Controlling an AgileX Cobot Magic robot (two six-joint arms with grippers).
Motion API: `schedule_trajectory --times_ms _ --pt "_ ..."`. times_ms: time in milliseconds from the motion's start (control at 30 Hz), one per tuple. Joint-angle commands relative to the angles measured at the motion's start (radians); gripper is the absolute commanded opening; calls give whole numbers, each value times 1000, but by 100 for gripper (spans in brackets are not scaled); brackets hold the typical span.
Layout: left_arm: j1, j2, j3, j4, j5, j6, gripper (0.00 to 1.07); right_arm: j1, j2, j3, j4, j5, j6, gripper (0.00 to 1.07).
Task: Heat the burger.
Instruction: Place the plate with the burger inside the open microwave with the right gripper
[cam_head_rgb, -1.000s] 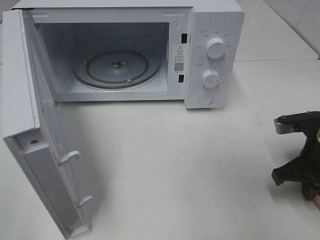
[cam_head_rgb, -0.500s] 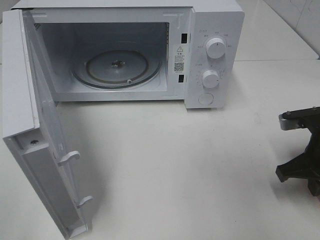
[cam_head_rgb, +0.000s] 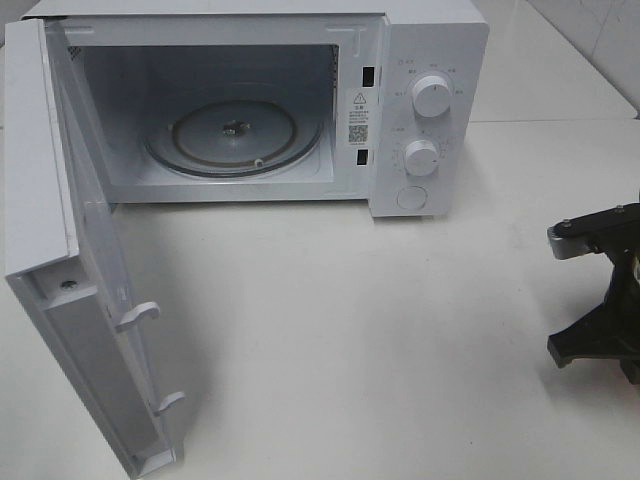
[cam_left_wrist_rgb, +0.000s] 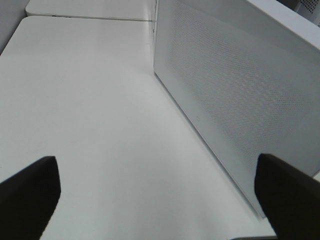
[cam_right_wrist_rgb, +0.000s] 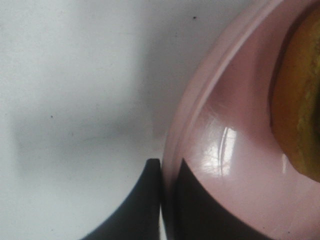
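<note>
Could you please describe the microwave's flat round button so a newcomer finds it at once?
Find the white microwave oven with its door open. On the panel right of the cavity, the flat white round button sits lowest, beneath two raised white dials; it alone lies flush.

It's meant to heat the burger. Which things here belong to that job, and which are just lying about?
Job: burger, pink plate under it, right gripper shut on the plate's rim, open microwave.
Idle: left gripper, open and empty; white table.
</note>
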Motion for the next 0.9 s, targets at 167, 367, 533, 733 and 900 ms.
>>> schedule_trajectory --times_ms 167,367,533,733,900 --pt "3 -15 3 -3 -14 0 98 87 -8 3 -140 47 131 0" --pt "3 -15 3 -3 -14 0 98 166 -8 3 -149 107 149 0" --pt "3 -15 3 -3 -14 0 98 228 -8 3 -151 137 149 0" --pt "3 -15 3 -3 -14 0 98 300 -8 3 -151 156 148 0" --pt "3 -15 3 -3 -14 0 98 341 -30 3 -151 168 145 0"
